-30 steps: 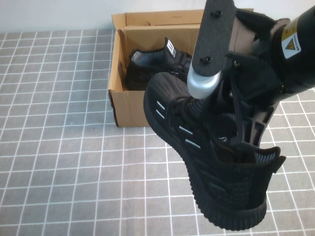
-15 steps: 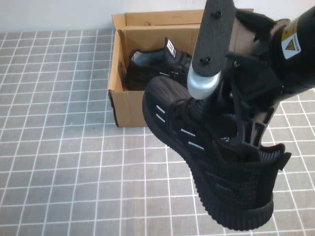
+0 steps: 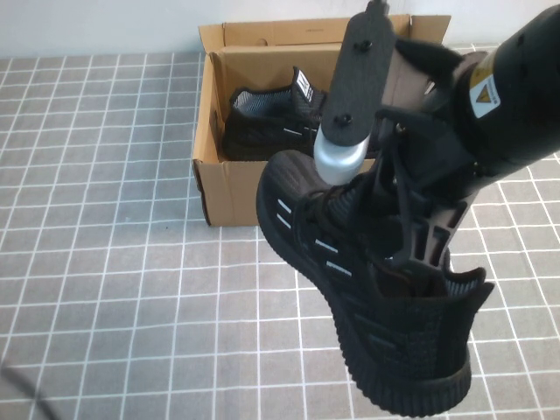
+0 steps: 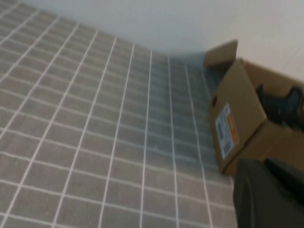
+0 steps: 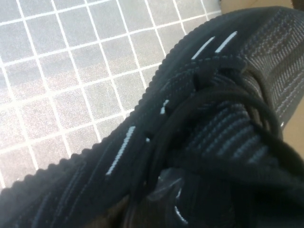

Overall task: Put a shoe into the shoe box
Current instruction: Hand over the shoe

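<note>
My right gripper (image 3: 411,255) is shut on the shoe (image 3: 350,262), a black knit sneaker with pale-grey side dashes, gripping it at the laces and collar. The shoe hangs tilted above the tiled table, toe toward the shoe box (image 3: 223,188), heel toward the near edge. In the right wrist view its laces and ribbed sole (image 5: 190,118) fill the frame. The brown cardboard box stands open behind it, with the black mate shoe (image 3: 262,122) lying inside. My left gripper (image 4: 266,194) shows only as a dark blur in its wrist view, in front of the box (image 4: 237,123).
The table is grey tile with white grid lines (image 3: 96,262), open to the left and in front of the box. The box's lid flap (image 3: 289,33) stands up at the back. A white label (image 4: 224,130) is on the box's short end.
My right arm has shifted a little left toward the box with the shoe, and the shoe's heel has swung slightly left and down. The box and mate shoe have not moved.
</note>
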Robot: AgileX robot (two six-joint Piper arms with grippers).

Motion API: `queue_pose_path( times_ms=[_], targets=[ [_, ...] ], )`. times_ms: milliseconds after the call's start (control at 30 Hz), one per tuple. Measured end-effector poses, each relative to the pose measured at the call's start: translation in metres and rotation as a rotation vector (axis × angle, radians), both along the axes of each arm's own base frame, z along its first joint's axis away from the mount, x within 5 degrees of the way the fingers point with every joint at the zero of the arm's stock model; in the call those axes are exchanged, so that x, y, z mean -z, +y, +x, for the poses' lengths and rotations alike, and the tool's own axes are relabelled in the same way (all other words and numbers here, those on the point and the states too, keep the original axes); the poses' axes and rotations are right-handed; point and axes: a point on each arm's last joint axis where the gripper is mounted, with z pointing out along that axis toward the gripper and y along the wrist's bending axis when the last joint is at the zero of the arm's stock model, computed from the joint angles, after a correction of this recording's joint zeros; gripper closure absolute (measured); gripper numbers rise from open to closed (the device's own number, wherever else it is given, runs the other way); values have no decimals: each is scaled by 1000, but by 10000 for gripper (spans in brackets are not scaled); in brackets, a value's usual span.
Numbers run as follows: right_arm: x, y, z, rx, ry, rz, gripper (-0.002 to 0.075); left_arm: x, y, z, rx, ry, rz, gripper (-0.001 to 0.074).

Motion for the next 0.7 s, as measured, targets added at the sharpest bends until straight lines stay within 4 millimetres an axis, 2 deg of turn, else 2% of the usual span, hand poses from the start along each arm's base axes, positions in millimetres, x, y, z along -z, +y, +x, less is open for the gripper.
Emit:
queue_pose_path(
  times_ms=[167, 267, 367, 533, 700],
  targets=[
    [5, 3, 4, -8, 2, -21, 725, -37, -11, 30, 179, 219, 145, 736],
    [7, 4, 6, -24, -12, -35, 725, -58, -23, 51, 358, 255, 241, 736],
    [5, 3, 9, -24, -54, -44, 725, -71, -33, 78, 506, 299, 250, 736],
    [2, -2, 20, 5, -118, -18, 725, -91, -45, 124, 685, 291, 250, 736],
    [0, -15, 35, 18, -167, -20, 725, -108, -64, 159, 993, 184, 269, 736]
  ],
)
